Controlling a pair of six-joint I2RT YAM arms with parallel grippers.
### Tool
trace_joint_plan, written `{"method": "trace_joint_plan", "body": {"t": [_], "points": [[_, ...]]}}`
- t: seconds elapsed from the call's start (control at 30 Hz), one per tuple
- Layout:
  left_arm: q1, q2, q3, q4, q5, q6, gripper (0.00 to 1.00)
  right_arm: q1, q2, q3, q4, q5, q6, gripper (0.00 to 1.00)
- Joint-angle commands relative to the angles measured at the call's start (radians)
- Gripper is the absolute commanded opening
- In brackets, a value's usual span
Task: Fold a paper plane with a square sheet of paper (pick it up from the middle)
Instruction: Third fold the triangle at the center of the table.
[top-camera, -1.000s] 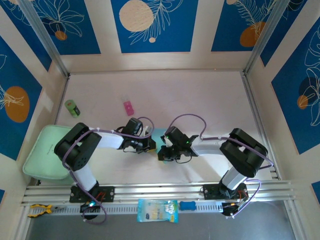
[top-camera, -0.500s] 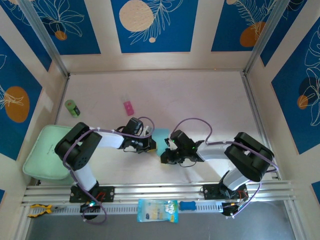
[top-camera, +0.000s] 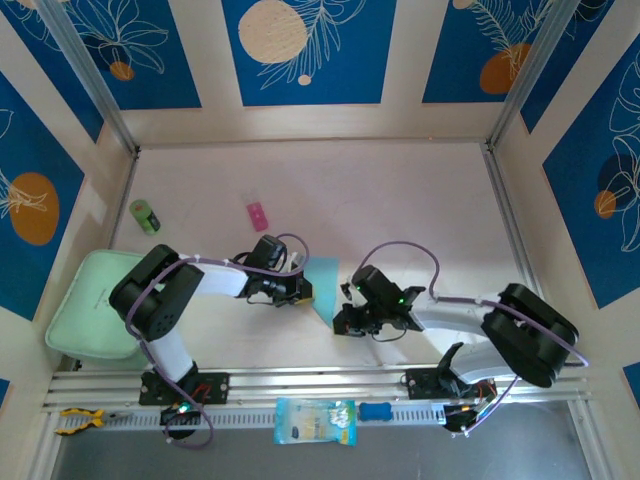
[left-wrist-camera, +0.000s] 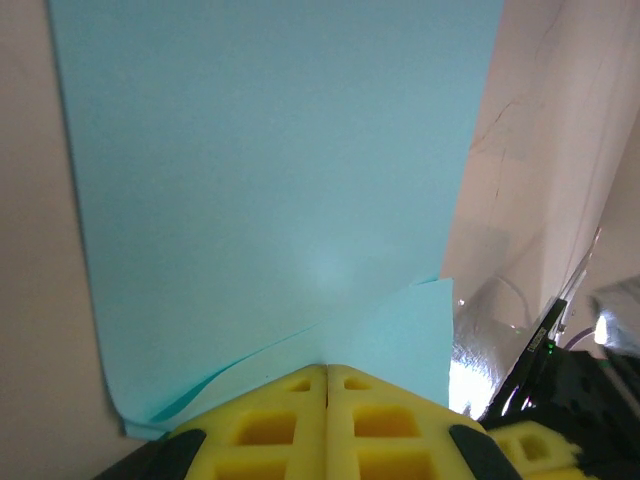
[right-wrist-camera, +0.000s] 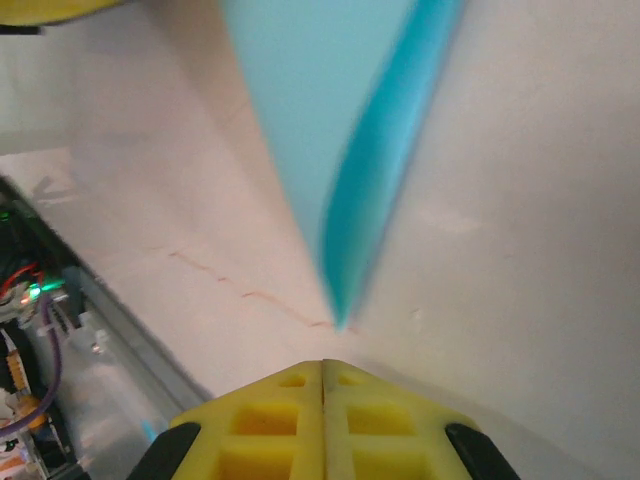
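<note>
Left end effector (top-camera: 302, 292) clamped on square sheet of paper (top-camera: 323, 272); right end effector (top-camera: 341, 322) closed alongside; pink block (top-camera: 257, 215) toward tabletop (top-camera: 420, 200) far-left corner.

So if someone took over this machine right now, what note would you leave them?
Left pincer: shut, pinching the near edge of the blue sheet of paper.
Right pincer: shut, holding nothing, just short of the sheet's folded point.
The sheet lies on the table between the two arms.
Done: folding has begun; one flap is creased over.
Left: all the other folds; it is no plane yet.
</note>
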Motion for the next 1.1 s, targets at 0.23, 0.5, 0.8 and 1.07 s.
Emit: {"method": "trace_joint_plan", "body": {"t": [0.23, 0.5, 0.8, 1.07], "points": [[0.002, 0.033, -0.008, -0.056, -0.020, -0.001, 0.00, -0.018, 0.213, 0.269, -0.086, 0.035, -0.028, 0.04], [0.002, 0.028, -0.007, -0.059, -0.019, 0.007, 0.00, -0.032, 0.307, 0.243, -0.014, 0.004, 0.007, 0.04], [-0.005, -0.068, 0.038, -0.102, -0.016, 0.064, 0.00, -0.031, 0.329, 0.087, 0.064, 0.004, 0.113, 0.01], [-0.062, -0.085, 0.060, -0.169, -0.015, 0.075, 0.00, -0.029, 0.336, 0.105, 0.051, 0.014, 0.111, 0.00]]}}
